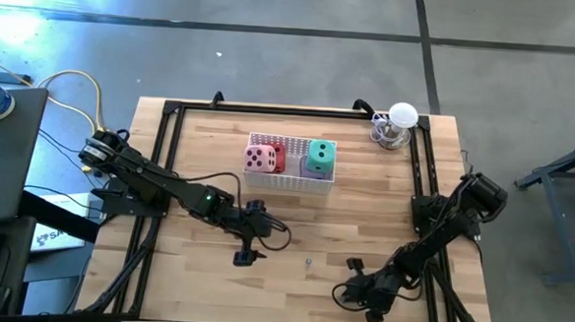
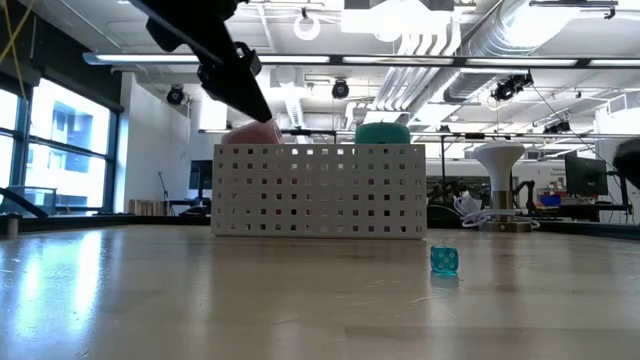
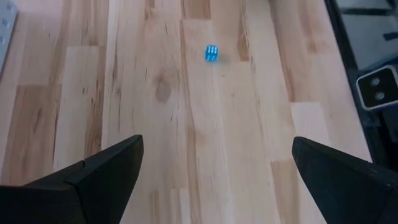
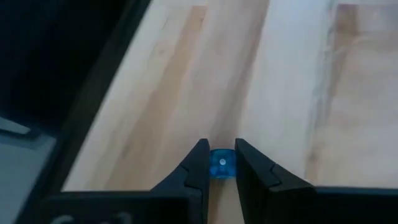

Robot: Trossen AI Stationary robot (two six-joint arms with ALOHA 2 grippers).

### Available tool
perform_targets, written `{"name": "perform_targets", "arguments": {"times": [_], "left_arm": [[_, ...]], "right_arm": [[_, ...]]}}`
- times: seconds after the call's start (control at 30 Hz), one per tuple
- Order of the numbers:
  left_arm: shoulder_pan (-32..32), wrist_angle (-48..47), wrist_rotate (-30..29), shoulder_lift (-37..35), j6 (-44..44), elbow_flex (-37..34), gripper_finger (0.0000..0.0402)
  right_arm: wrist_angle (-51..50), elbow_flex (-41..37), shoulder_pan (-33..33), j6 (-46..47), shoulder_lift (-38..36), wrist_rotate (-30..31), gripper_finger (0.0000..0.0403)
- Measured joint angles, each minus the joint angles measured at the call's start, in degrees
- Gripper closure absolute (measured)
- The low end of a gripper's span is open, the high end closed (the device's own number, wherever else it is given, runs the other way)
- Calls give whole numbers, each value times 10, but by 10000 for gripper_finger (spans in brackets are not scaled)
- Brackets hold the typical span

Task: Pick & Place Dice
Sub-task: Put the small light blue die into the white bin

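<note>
item: small blue die (image 3: 211, 53) on bare wood between my arms, likely hard, light, skittish, best pinched across opposite flat faces; left gripper (image 3: 214, 171) spread wide near it; right gripper (image 4: 219, 163) pinching a second blue die (image 4: 221, 163).

Bare tabletop (image 1: 203, 265) lay open before the basket (image 1: 289, 177), interrupted only by a small blue die (image 1: 309, 262) between the left gripper (image 1: 246, 250) and right gripper (image 1: 352, 288).
</note>
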Motion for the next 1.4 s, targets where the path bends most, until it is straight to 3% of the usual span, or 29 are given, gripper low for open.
{"name": "perform_targets", "arguments": {"times": [0.47, 0.8, 1.13, 1.27, 1.4], "left_arm": [[2, 63, 0, 0, -1, 0, 2], [2, 109, 0, 0, -1, 0, 2], [2, 125, -33, 0, 36, 0, 2], [-2, 128, -64, 0, 76, 0, 2], [-15, 130, -65, 0, 175, 0, 2]], "right_arm": [[-336, 162, -26, -46, -2, 86, 365], [-476, 288, -30, -19, -4, 176, 365], [-378, 294, -48, -150, -4, 341, 365], [-303, 294, -59, -204, -4, 356, 365], [-219, 294, -64, -209, -4, 362, 365]]}}
